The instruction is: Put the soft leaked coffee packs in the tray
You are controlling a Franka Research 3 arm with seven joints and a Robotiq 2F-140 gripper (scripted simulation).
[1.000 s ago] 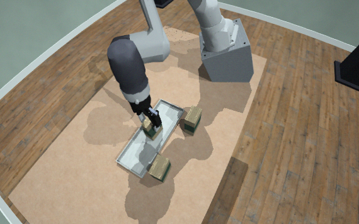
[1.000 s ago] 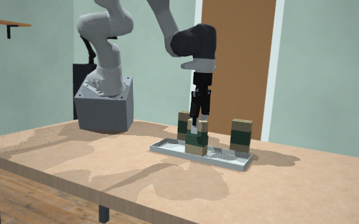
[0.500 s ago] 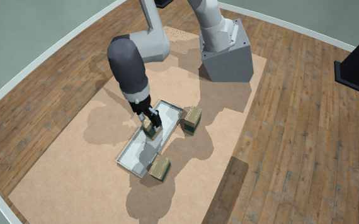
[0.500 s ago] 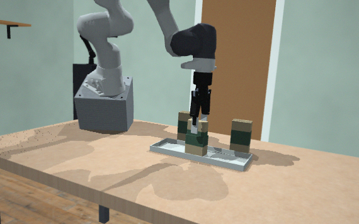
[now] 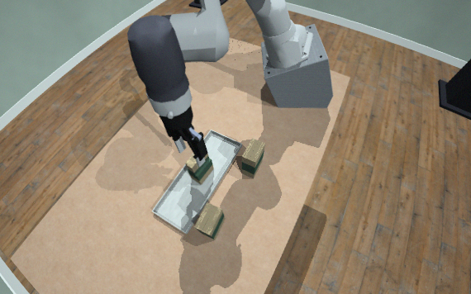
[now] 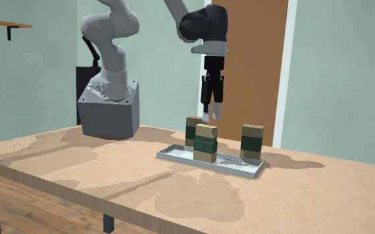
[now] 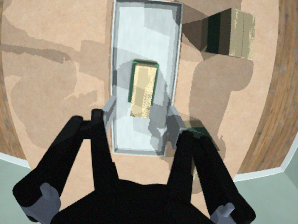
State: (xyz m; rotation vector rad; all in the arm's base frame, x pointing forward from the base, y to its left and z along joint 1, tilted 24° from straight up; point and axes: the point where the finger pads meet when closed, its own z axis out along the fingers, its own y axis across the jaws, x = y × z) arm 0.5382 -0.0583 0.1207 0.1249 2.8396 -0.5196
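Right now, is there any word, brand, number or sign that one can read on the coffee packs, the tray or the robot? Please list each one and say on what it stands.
None can be read.
Pack in the tray: plain tan with a dark green band, no lettering.
Pack beyond the tray and the pack at the tray's end: likewise no print visible.
Tray, gripper, arm base: no label or sign visible.

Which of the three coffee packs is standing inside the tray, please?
The pack directly below the gripper: it stands upright inside the tray. The other two stand on the table beyond the tray's far side.
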